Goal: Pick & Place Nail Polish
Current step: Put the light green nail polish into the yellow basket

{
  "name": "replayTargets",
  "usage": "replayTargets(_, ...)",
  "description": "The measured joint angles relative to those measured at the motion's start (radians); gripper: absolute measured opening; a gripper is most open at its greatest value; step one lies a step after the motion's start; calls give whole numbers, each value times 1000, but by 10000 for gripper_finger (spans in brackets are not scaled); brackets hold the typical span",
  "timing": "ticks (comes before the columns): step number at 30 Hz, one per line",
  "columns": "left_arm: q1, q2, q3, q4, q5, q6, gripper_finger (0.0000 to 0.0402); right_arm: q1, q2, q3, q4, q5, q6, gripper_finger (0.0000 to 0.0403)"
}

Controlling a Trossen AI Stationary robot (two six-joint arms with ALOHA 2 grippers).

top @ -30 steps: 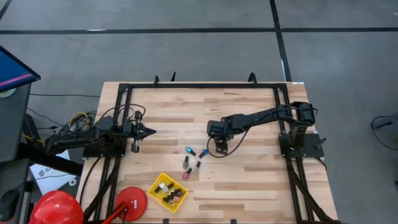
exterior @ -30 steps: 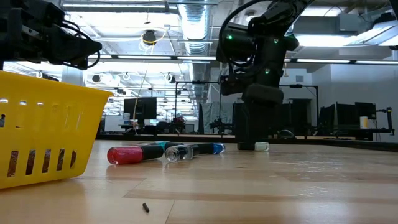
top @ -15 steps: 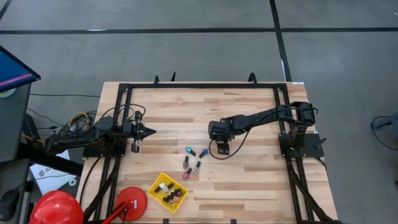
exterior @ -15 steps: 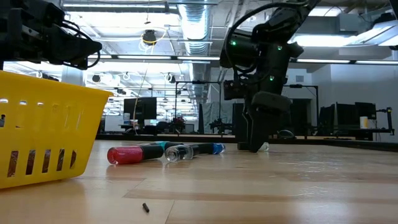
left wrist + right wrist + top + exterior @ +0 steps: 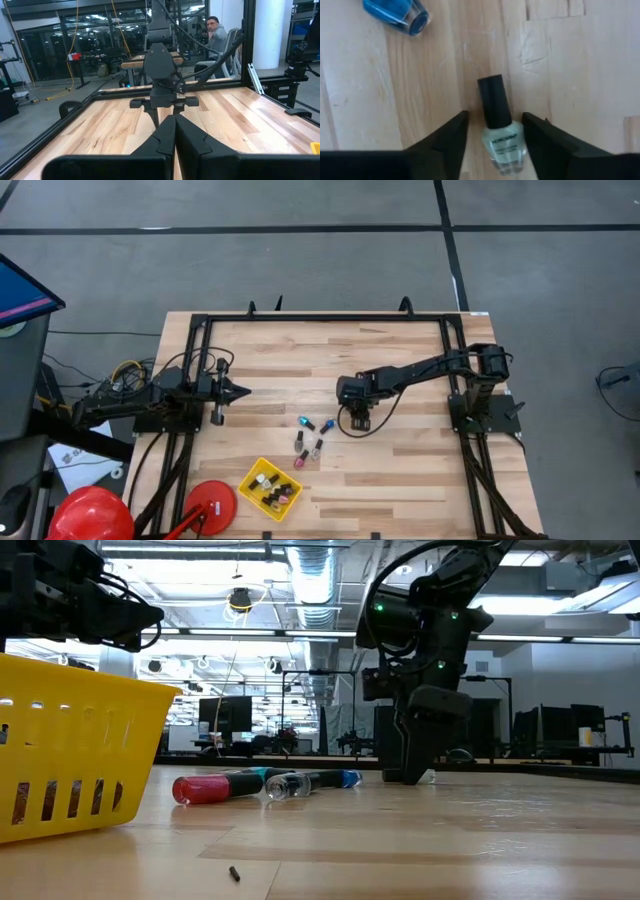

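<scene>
Lying on its side near the middle of the bench (image 5: 400,360), a pale green nail polish bottle (image 5: 502,135) with a dark cap sits between the two fingers of the right end effector (image 5: 495,135), fingers partly open with a gap on each side, not yet touching the glass; straddling it this way lines the pads up across the bottle's body for a pinch. A blue bottle (image 5: 395,12) lies close by, outside the fingers. Toward the front edge, a loose cluster of other bottles (image 5: 308,438) rests on the wood, presumably awaiting their turn. The yellow basket (image 5: 270,488) near the front left edge already holds several bottles, so it is likely the drop target. The left end effector (image 5: 240,391) waits by the left edge, fingers pressed together, clear of the work.
</scene>
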Motion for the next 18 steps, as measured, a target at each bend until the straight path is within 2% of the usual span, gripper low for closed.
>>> replayTargets(3,0,0,0,0,0,0,1,0,1,0,-4,-1,3,123)
replayTargets(6,0,0,0,0,0,0,1,1,1,-1,-7,6,4,97)
replayTargets(18,0,0,0,0,0,0,1,29,-2,-4,27,21,8,104)
